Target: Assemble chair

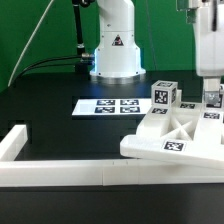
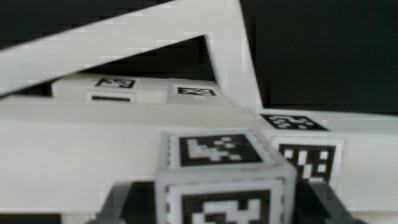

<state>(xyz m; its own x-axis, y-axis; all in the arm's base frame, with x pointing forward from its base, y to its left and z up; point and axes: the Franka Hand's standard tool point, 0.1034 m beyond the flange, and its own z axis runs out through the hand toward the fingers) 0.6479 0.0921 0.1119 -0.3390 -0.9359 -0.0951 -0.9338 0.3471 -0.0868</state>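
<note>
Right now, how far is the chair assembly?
Done: a large white frame lies flat against the border rail, with small tagged pieces on it. In hand: the gripper is shut on a tagged block resting on the frame. Left: the block is not released, and nothing yet stands up like a chair, so most joining remains.

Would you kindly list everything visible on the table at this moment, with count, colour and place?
chair panel: one, white, tagged, at the exterior view's right by the border rail.
tagged blocks: one standing clear on the panel, white; another is held in the gripper.
marker board: one, white with black tags, flat at the table's middle.
border rail: one, white, along the near edge.
table: one, black.
robot base: one, white, at the back.
gripper: one, its fingers on both sides of a tagged block.
</note>
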